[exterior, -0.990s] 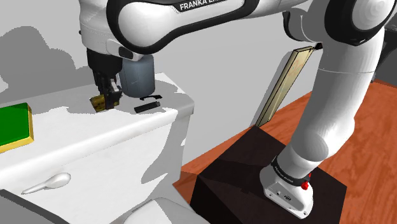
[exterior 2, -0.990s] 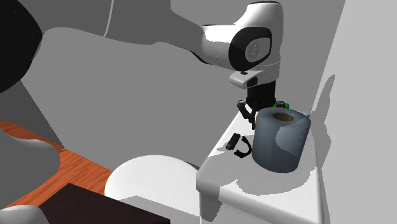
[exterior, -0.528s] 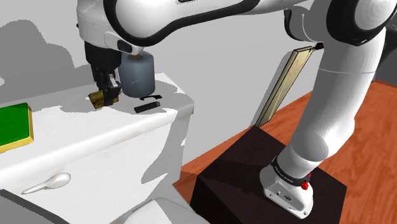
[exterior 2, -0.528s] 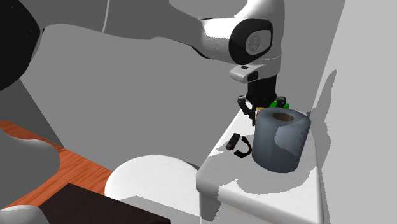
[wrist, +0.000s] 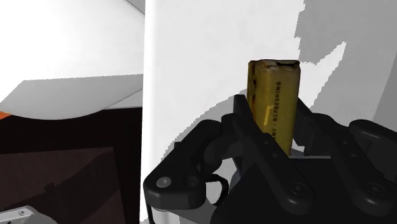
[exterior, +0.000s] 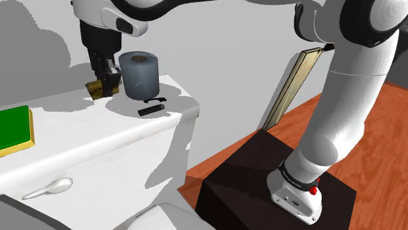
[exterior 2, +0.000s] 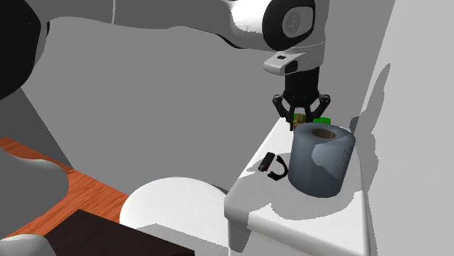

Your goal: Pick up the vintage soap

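The vintage soap (wrist: 275, 102) is a yellow-brown bar with dark lettering, clasped between my black fingers (wrist: 245, 124). My gripper (exterior: 103, 81) is shut on the soap (exterior: 97, 88) and holds it a little above the white tank lid (exterior: 98, 140), beside the grey paper roll (exterior: 140, 75). In the second exterior view the gripper (exterior 2: 302, 115) hangs just behind the roll (exterior 2: 320, 158), with a bit of the soap (exterior 2: 298, 117) showing between the fingers.
A green block with a yellow edge (exterior: 14, 129) lies at the lid's left. A small black clip (exterior: 152, 106) rests near the roll. A white flush lever (exterior: 49, 188) sticks out of the tank front. The dark stand (exterior: 274, 189) is at lower right.
The gripper has risen with the soap in it, lifting clear of the lid and shifting slightly toward the wall. The roll stands uncovered now.
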Robot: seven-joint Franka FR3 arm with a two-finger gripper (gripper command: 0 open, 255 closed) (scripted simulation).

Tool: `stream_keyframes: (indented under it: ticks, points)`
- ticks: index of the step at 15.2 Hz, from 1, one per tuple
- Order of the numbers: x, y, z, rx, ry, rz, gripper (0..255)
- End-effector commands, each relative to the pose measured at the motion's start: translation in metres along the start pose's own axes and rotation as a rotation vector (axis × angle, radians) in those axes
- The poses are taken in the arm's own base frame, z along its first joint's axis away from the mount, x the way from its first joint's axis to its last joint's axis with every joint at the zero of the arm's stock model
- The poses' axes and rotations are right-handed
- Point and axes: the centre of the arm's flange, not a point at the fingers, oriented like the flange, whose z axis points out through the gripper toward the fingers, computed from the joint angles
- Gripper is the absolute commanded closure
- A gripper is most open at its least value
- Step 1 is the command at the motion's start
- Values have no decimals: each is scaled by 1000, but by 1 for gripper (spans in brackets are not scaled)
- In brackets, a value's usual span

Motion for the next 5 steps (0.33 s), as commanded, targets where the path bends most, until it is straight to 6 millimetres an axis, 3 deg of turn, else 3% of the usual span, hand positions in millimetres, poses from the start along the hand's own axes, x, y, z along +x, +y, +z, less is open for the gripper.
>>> stream_keyframes:
  ticks: [1,5]
  points:
    - [-2,-2,-12,0,0,0,255]
    - [-4,-3,-23,0,0,0,255]
